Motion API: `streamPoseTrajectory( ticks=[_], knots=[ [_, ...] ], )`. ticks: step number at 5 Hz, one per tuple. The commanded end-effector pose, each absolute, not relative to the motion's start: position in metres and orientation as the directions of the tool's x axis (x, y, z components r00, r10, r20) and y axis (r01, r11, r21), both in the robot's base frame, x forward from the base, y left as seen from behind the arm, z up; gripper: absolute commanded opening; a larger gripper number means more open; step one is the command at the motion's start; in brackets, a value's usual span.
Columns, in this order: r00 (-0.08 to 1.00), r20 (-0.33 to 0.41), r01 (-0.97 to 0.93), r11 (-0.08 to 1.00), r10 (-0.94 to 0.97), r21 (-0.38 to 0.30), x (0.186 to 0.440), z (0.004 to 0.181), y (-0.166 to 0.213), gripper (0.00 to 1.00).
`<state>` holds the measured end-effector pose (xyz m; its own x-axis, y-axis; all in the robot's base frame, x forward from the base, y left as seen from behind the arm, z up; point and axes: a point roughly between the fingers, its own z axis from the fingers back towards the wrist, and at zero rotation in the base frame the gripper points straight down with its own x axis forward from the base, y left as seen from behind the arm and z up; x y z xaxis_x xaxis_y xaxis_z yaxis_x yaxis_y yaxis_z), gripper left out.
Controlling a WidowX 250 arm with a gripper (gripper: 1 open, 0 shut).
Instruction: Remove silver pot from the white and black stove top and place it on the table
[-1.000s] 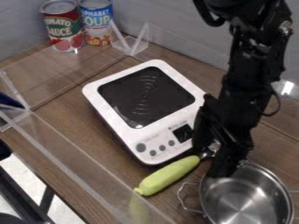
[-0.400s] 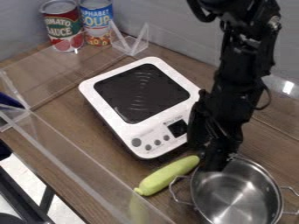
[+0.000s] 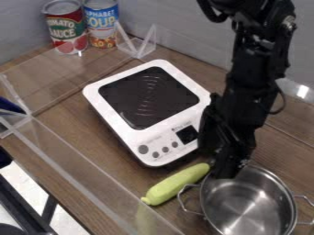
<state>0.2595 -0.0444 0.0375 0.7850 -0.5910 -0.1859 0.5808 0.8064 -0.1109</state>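
The silver pot [image 3: 249, 207] stands upright and empty on the brown table [image 3: 185, 55] at the lower right, off the stove top. The white stove top [image 3: 119, 126], with its black glass square, lies bare at the centre. My black gripper [image 3: 229, 163] points down between the stove's button edge and the pot. Its open fingers reach to the pot's left rim. Whether they touch the rim I cannot tell.
A yellow-green corn cob [image 3: 175, 184] lies in front of the stove, just left of the pot. Two tins [image 3: 64, 26] [image 3: 102, 23] stand at the far left corner. Clear acrylic walls [image 3: 73, 161] run along the table's edges.
The pot and the stove sit slightly further left than a second ago, and the arm leans a little differently. Since the middle frame only the arm has moved slightly.
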Motion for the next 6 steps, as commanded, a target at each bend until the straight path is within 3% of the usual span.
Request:
streamPoseTrajectory(
  ticks=[1, 3, 5, 6],
  knots=[
    [0.745, -0.111, 0.654, 0.753, -0.658, -0.072, 0.273, 0.056, -0.052, 1.0],
    [0.785, -0.097, 0.607, 0.791, -0.611, -0.073, 0.276, 0.051, -0.044, 1.0],
    [0.735, -0.084, 0.668, 0.74, -0.673, -0.081, 0.271, 0.05, -0.041, 1.0],
    [0.786, -0.079, 0.608, 0.789, -0.614, -0.086, 0.271, 0.052, -0.048, 1.0]
  ],
)
